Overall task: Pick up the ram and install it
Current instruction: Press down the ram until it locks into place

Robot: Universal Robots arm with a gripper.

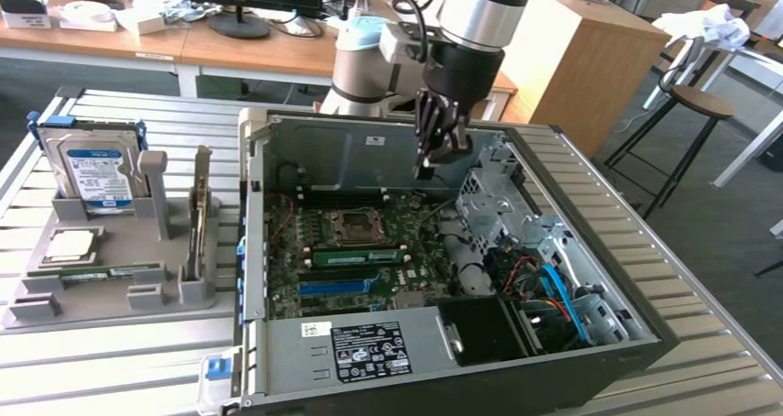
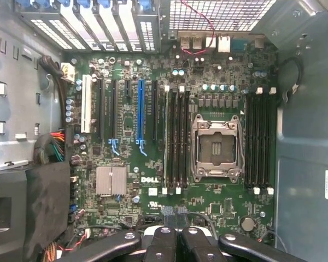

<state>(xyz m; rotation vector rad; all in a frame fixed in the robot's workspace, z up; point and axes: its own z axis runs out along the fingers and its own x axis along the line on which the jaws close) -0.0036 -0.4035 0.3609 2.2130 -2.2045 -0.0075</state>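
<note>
Gripper closed, nothing held, hovering above the open computer case. Ram lies flat in grey holder, exterior view's left of case. Another green stick is slotted inside case.

Green ram, blue slot strip

Bright, even daylight fills the room in the exterior view. The slatted metal table is washed pale toward the exterior view's left, and a white cloth in the background glares. Inside the computer case the light falls off, and the lower drive bay lies in deep shadow. In the wrist view the motherboard is softly lit, a black duct stays dark, and the gripper shows small glints.
</note>
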